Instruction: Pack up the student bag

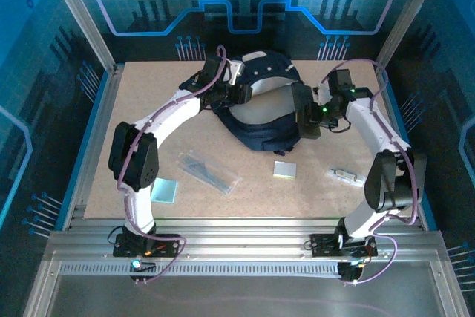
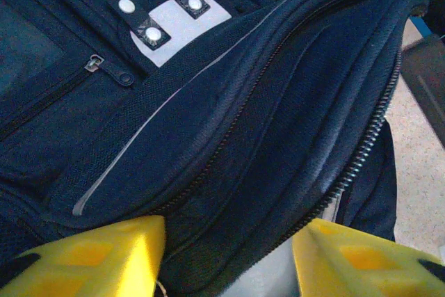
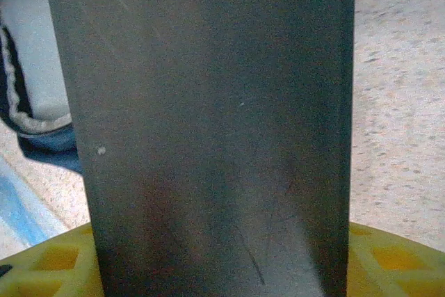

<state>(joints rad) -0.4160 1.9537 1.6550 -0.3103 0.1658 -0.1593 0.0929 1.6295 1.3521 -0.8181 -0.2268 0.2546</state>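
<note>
the student bag [image 1: 260,135] lies far and centre on the worktop [image 1: 245,209]. the left fingers [image 2: 90,259] stand apart on either side of a fold at the bag's far left. the right fingers [image 3: 42,269] hold a flat slab [image 3: 208,116] between them at the bag's right edge. nearer, from left to right and well apart, lie a square card [image 1: 165,191], a long packet [image 1: 209,170], a small pad [image 1: 284,170] and a small piece [image 1: 345,176].

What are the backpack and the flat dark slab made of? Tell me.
The student bag: matte woven navy fabric, likely nylon or polyester; visible mesh weave, zipper teeth. The dark slab: rigid, smooth, faintly glossy, perhaps plastic or coated card; fine scratches catch light.
</note>
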